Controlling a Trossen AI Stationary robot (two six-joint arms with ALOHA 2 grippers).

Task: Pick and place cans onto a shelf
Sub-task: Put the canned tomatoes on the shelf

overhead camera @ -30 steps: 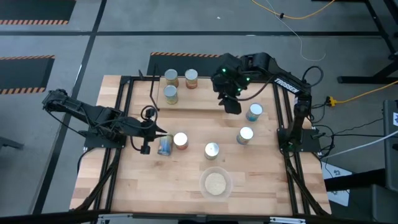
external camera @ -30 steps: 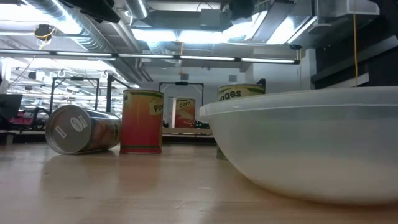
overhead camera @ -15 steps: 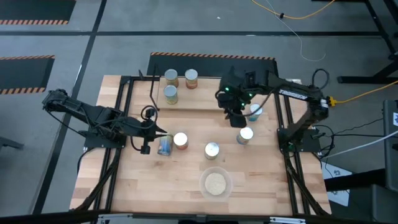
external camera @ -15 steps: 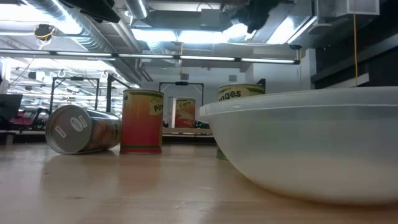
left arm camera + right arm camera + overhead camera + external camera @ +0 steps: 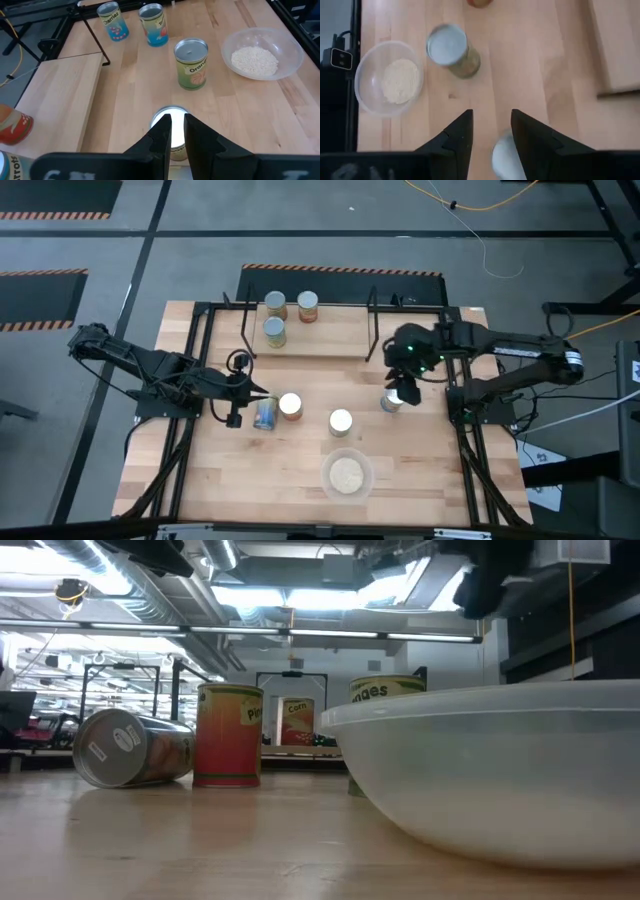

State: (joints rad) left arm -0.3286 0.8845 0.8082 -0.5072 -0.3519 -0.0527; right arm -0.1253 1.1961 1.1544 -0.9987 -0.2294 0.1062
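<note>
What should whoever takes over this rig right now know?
Left gripper: jaws all but closed, empty, well above the tipped can and the upright can.
Right gripper: jaws open above the blue can, not gripping.
Done: three cans stand on the shelf.
Left: five on the table, including the oranges can and the cherries can.

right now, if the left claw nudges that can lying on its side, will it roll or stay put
The tipped can lies on its curved side on the bare tabletop, so it would probably roll with little force. The left claw hovers well above it, but even a light touch may move it. It could bump the upright can next to it.
</note>
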